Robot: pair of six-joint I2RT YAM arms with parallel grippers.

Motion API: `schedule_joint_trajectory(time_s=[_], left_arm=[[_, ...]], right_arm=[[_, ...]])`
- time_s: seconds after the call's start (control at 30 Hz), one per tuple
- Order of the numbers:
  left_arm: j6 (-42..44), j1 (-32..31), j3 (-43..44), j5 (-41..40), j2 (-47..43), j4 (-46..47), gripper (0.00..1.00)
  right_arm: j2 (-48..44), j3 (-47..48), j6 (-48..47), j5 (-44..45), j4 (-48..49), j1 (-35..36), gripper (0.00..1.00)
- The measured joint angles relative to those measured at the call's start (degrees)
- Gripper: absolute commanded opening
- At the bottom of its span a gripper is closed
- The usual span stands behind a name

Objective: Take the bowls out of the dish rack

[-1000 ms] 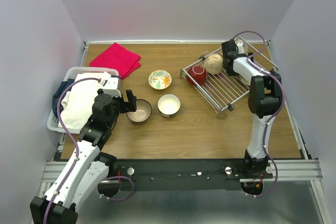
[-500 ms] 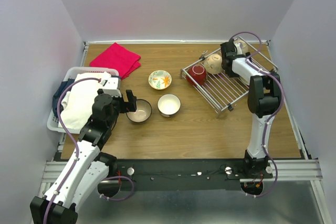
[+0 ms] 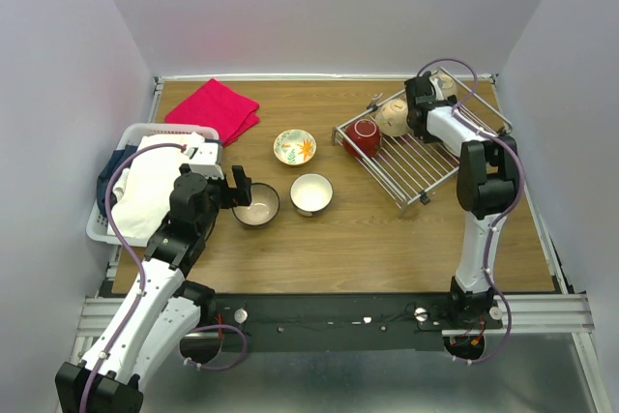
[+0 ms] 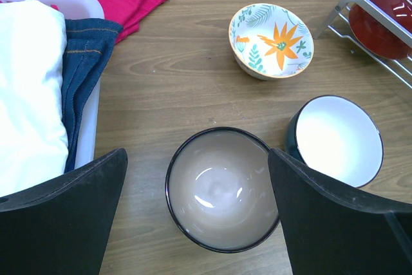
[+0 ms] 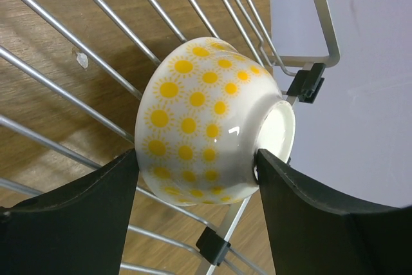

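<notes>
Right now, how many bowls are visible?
7. On the table: floral bowl, white-lined bowl, grey-lined bowl. In the dish rack: red bowl, tan bowl, another tan bowl at its far corner, yellow-dotted bowl under the right arm. The right arm may hide more.

White bowl (image 5: 199,114) dotted with yellow suns; red cloth (image 3: 213,108).

Left gripper (image 4: 196,162) spread wide; right gripper (image 5: 195,158) (arm outstretched) snug on bowl (image 5: 193,91).
</notes>
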Motion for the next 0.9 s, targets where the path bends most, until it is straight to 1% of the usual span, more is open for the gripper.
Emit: schedule_joint_trajectory(time_s=[0.1,0.27,0.53,0.67,0.9], left_arm=[[0.0,0.0,0.0,0.0,0.0,0.0,0.99],[0.0,0.0,0.0,0.0,0.2,0.1,0.99],[0.0,0.0,0.0,0.0,0.8,0.2,0.99],[0.0,0.0,0.0,0.1,1.0,0.4,0.99],[-1.6,0.0,0.0,2.0,2.8,1.4,0.99]], right_arm=[[-1.1,0.0,0.0,-0.5,-0.7,0.0,0.52],[-3.9,0.0,0.8,-2.6,-2.1,-0.1,0.45],[-10.5,0.0,4.7,-8.3,-3.6,-0.1,0.44],[-13.2,0.0,7.3,-13.0,-3.8,-0.1,0.44],[-18.9,-1.0,12.4,-24.9,-3.3,-0.1,0.45]])
